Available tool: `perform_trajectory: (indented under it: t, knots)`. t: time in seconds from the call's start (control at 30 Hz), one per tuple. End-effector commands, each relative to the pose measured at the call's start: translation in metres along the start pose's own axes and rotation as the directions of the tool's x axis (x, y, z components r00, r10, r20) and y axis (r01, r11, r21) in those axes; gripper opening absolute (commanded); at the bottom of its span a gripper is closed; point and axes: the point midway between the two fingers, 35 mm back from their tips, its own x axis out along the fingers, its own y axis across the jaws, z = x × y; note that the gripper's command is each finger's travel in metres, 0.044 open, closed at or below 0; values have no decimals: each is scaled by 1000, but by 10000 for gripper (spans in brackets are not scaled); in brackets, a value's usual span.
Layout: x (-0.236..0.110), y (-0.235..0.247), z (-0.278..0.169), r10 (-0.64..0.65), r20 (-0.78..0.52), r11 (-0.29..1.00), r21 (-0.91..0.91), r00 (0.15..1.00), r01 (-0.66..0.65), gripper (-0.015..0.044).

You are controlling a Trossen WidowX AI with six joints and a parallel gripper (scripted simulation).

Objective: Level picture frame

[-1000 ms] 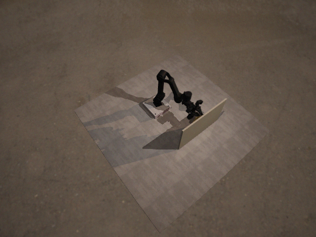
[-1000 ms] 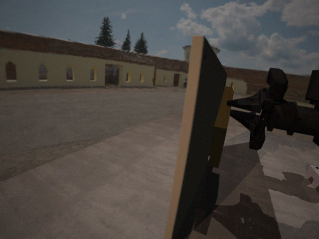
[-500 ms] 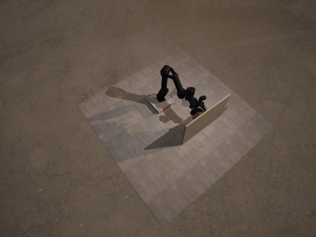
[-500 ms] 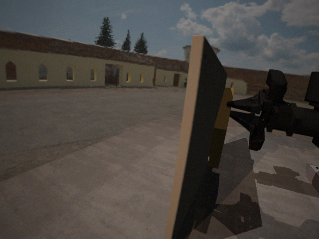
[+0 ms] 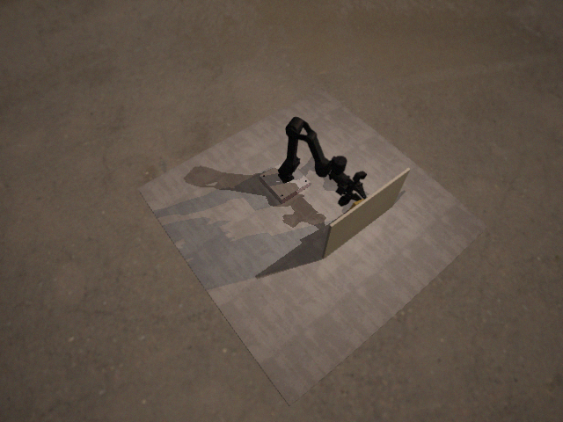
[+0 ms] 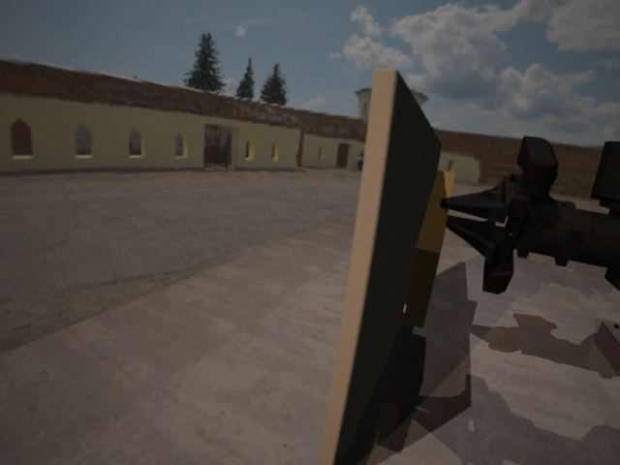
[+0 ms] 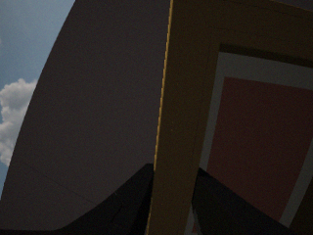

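The picture frame (image 7: pixel 184 85) (image 6: pixel 433 220) has a yellow border, a white mat and a dark red picture. It hangs on the shaded face of the upright wall panel (image 5: pixel 363 218) (image 6: pixel 395 225) (image 7: pixel 98 124). In the top view only a yellow sliver of the frame (image 5: pixel 358 202) shows above the panel's top edge. My gripper (image 5: pixel 353 196) (image 6: pixel 445 212) (image 7: pixel 172 172) is shut on the frame's side bar, one finger on each side of it. In the wrist view the bar runs tilted. The screw and the notched strip are hidden behind the frame.
The arm stands on a pale base plate (image 5: pixel 277 186) on a grey floor mat (image 5: pixel 318 294). The wall panel stands upright right in front of the arm. Brown ground surrounds the mat; courtyard buildings (image 6: pixel 150 139) stand far behind.
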Motion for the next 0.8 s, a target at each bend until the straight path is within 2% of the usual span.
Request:
perform_trajectory:
  t: [0.0, 0.43, 0.77]
  knots:
    - [0, 0, 0, -1, 1, 1000, 0, 1000, 1, 0]
    - [0, 0, 0, 0, 0, 1000, 5, 1000, 0, 0]
    - [0, 0, 0, 0, 0, 995, 99, 1000, 0, 0]
